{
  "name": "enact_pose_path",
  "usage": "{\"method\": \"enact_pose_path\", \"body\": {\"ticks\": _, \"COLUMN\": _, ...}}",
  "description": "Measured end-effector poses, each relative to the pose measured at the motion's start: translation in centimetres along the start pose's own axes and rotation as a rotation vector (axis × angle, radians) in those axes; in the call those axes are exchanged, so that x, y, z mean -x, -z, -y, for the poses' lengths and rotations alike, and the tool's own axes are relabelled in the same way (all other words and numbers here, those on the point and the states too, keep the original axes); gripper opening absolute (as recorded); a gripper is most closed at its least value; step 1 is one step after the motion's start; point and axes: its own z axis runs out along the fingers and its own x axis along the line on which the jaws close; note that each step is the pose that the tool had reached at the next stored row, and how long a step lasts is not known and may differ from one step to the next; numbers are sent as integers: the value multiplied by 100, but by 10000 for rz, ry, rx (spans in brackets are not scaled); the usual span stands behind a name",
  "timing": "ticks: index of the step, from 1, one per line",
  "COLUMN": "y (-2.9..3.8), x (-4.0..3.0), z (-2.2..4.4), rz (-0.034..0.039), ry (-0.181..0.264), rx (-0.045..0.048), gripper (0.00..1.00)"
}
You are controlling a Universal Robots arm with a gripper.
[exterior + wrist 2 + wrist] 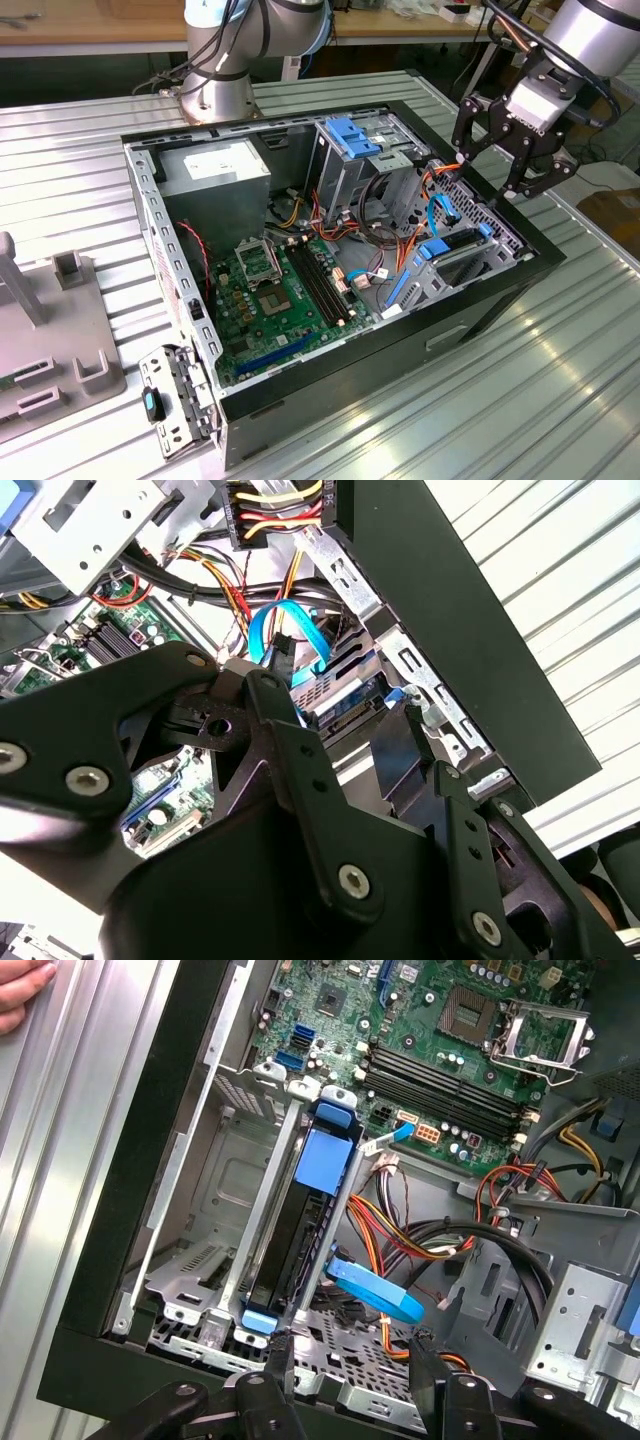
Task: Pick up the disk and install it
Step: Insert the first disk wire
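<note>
Listener: Where is the gripper, and what is it doing?

Describer: The gripper (487,172) hangs in the air above the edge of the open case (500,290) that lies on the exterior view's right. Its two black fingers (463,135) are spread apart with nothing between them.

Listener: Where is the disk?

Describer: The disk (455,244) is inside the case, below the gripper and apart from it. It stands on its edge in a metal bay (470,262) along that same edge. In the first wrist view its black body (296,1235) sits between two bay walls, with blue rail ends at both ends.

Listener: What lies around it?

Describer: A curved blue cable (375,1295) runs just beside one end. A green board (280,290) covers the case floor. A tall metal cage (350,165) with a light-blue latch stands near the far edge, with red, yellow and orange wires (385,235) between it and the bay.

Listener: And the bench?

Describer: The case rests mid-bench (560,400) on ribbed metal. The arm's base (215,95) stands at the far edge. A person's fingertips (22,995) rest on the bench beside the case.
</note>
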Motion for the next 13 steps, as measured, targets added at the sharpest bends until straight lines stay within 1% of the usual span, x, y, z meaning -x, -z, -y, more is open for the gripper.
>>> {"method": "enact_pose_path", "body": {"ticks": 4, "y": 0, "x": 1, "z": 0, "rz": 0, "ry": 0, "rx": 0, "gripper": 58}}
{"method": "enact_pose_path", "body": {"ticks": 7, "y": -2, "x": 32, "z": 12, "rz": 0, "ry": 4, "rx": 0, "gripper": 58}}
{"method": "enact_pose_path", "body": {"ticks": 9, "y": -5, "x": 62, "z": 35, "rz": 2, "ry": 34, "rx": 1, "gripper": 58}}
{"method": "enact_pose_path", "body": {"ticks": 11, "y": -5, "x": 72, "z": 47, "rz": 2, "ry": 54, "rx": 3, "gripper": 58}}
{"method": "enact_pose_path", "body": {"ticks": 13, "y": -9, "x": 88, "z": 86, "rz": 7, "ry": 116, "rx": 5, "gripper": 58}}
